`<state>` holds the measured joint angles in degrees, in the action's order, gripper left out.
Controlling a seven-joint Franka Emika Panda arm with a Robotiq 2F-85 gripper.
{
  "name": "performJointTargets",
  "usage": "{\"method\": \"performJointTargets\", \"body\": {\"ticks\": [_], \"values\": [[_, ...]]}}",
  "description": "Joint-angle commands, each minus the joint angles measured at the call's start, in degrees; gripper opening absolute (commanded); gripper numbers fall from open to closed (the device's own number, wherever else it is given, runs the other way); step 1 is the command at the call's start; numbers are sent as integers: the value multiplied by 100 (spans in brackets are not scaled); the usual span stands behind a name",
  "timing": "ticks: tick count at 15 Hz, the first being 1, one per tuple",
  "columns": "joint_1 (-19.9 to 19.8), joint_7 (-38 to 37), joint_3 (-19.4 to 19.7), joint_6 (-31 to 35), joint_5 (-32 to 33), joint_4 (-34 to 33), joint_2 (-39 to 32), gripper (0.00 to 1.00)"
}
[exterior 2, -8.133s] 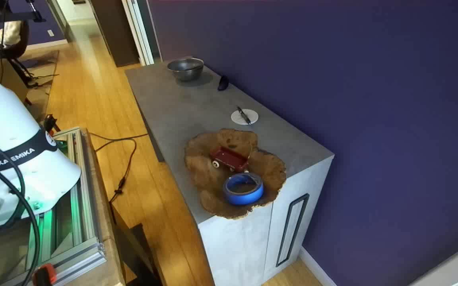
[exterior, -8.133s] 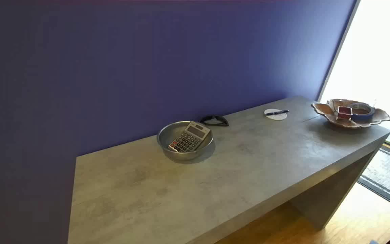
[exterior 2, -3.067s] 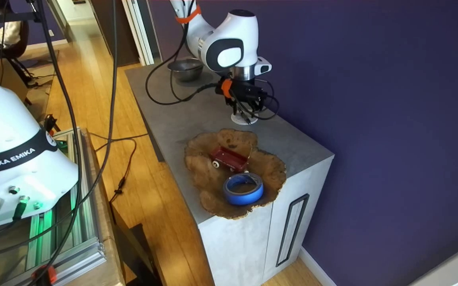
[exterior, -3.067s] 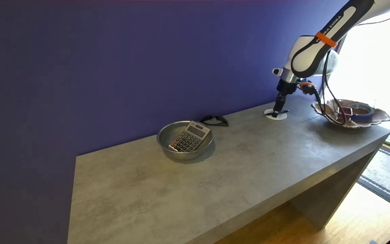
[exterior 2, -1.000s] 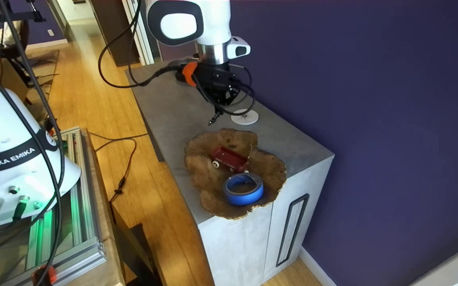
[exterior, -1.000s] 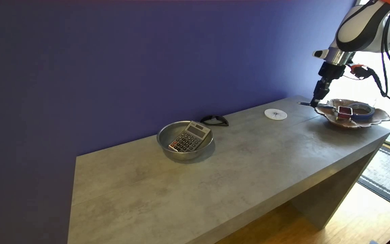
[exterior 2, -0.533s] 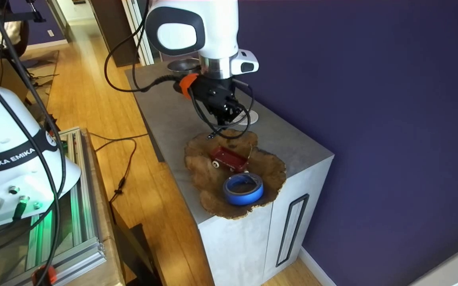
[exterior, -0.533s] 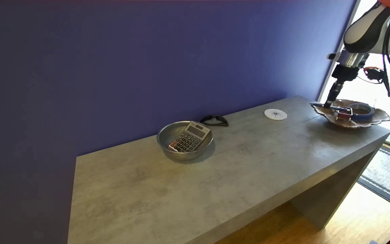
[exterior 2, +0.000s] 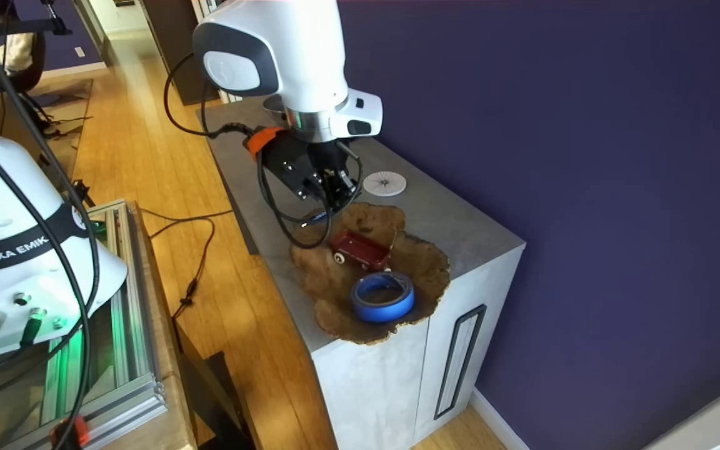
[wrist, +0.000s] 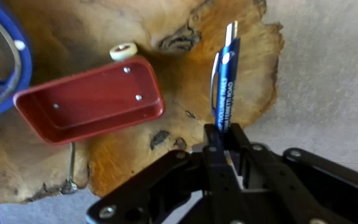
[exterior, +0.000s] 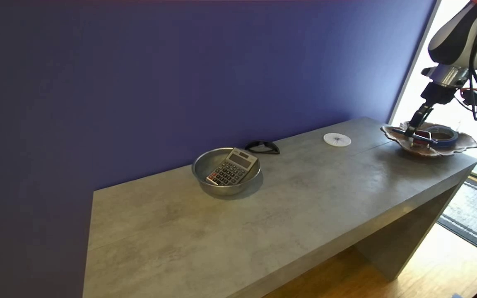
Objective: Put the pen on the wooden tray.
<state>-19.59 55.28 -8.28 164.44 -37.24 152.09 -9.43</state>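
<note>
Pen: off the white disc now and held by the fingers, clip end reaching out ahead of them over the tray.
Fingers: clamped on the pen; since half a second ago I have brought them further in over the tray. I read that as the carry nearly done, set-down yet to come.
Gap under pen: cannot tell whether it touches the wood below the fingers.
Tray: under the fingers, close to its rim; it holds the wagon, near them and to their left in the wrist view, and the tape, farther off past the wagon.
Bowl: well apart from the fingers along the worktop, the calculator leaning inside it.
Disc: between the fingers and the bowl in an exterior view.
Set-down, my judgement: shift slightly inward, lower, release gently; let go here, the pen could roll past the rim.
</note>
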Motion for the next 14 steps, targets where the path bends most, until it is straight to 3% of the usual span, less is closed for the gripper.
{"method": "performJointTargets", "body": {"ticks": [1,3,4,6,10,13,14], "values": [[-51,-75,107,228,-26,622,474,3],[-23,42,44,136,-53,628,476,3],[43,17,-3,174,-17,586,419,38],[50,199,-178,157,-305,473,450,46],[-49,329,-374,428,-982,412,845,74],[5,1487,-491,-5,-1955,297,1483,95],[20,818,-375,339,-1388,248,897,78]]}}
